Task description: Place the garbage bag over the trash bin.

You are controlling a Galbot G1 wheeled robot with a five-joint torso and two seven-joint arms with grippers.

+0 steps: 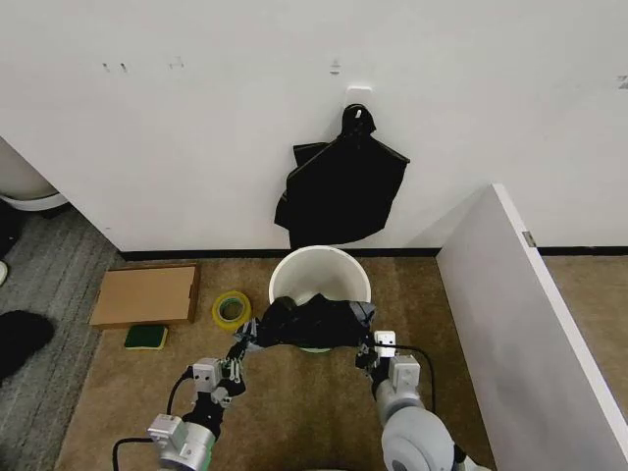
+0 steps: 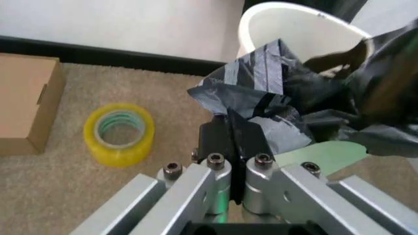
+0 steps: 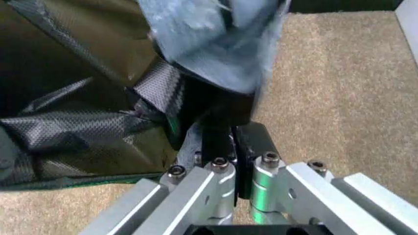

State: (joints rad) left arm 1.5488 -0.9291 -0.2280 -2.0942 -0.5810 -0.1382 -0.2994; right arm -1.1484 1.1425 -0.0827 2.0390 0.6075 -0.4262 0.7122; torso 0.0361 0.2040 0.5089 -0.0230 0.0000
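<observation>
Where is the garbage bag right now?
In the head view, the garbage bag hangs stretched between the left gripper and right gripper, draped across the near rim of the trash bin.

cardboard box | yellow tape roll | green sponge (beside box)

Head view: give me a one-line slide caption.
Both grippers, left and right, hold the garbage bag stretched across the near rim of the trash bin.
</observation>
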